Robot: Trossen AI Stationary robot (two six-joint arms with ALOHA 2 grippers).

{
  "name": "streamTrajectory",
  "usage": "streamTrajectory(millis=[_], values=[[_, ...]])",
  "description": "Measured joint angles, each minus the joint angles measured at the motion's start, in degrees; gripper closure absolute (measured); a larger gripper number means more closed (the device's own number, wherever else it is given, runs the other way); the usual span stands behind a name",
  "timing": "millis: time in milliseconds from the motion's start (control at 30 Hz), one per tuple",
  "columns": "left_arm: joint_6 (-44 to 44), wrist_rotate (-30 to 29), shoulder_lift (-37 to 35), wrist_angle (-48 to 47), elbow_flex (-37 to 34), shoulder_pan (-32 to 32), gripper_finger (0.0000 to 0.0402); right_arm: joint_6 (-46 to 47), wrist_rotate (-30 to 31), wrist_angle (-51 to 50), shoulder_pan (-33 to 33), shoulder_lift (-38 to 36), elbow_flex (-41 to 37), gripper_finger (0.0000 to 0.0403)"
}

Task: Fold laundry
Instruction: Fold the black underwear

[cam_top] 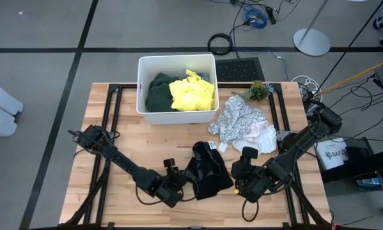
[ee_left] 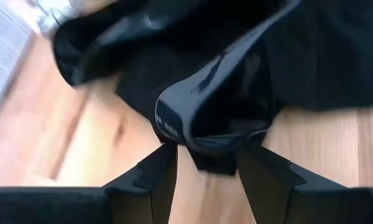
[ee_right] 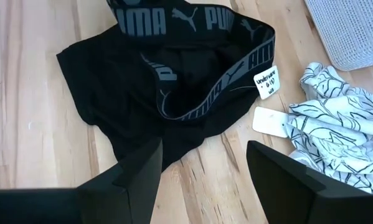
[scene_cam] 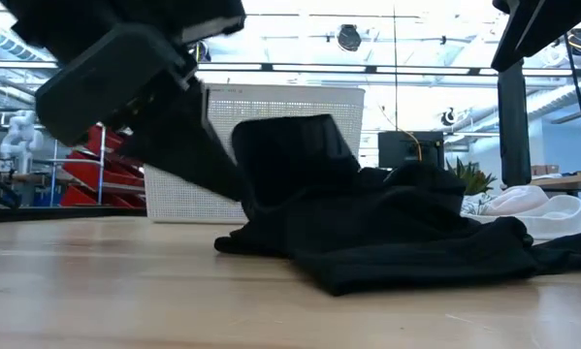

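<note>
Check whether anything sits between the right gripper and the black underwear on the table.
Nothing visible does. The right gripper, open, faces the black cloth underwear with the grey waistband across bare wooden table. The white leaf-patterned garment and paper tags lie off to one side.
</note>
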Motion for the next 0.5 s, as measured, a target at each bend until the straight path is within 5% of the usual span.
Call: streamTrajectory(millis=[500], values=[[6.73, -2.16, -0.11, -1.46, 1.31, 2.91, 0.023, -0.97, -0.33, 1.54, 0.0, 0.0, 0.0, 0.0183]])
